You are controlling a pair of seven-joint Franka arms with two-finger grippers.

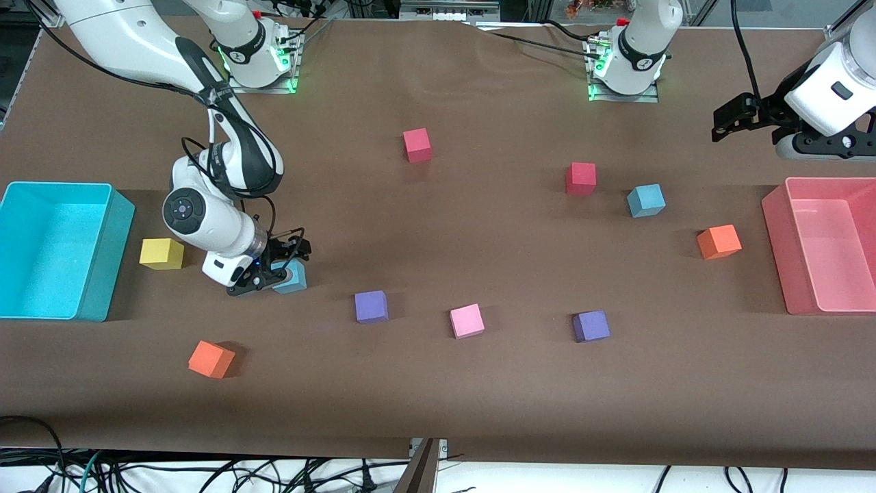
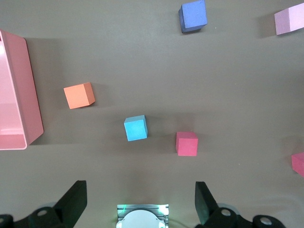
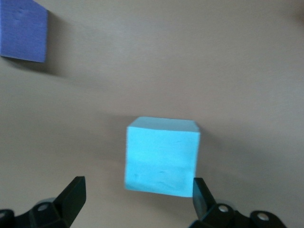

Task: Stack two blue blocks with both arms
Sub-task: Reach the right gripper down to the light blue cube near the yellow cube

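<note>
Right claw (image 1: 284, 268) is lowered at one blue block (image 1: 293, 278) on the counter (image 1: 438, 383), near the yellow cube (image 1: 161, 253) w/ fingers spread, block apparently not yet pinched. Second blue block (image 1: 646, 200) sits near a red cube (image 1: 581, 178). Left claw (image 1: 727, 122), spread, is held waiting near the pink bin (image 1: 773, 226).

Left pincer (image 2: 139, 202) hangs high over the brown worktop (image 2: 228, 71), fingers (image 2: 73, 202) spread wide, nothing between them. Sky-blue block (image 2: 136, 128) sits alone on the worktop, a red block (image 2: 186, 143) just beside it, not touching. Orange block (image 2: 79, 95) lies between the blue block and the pink bin (image 2: 29, 107). Purple block (image 2: 193, 15) and pink block (image 2: 289, 21) at frame edge, well apart. Another red block (image 2: 299, 164) partly cut off. Arm base (image 2: 142, 217) with green light between the fingers.
</note>
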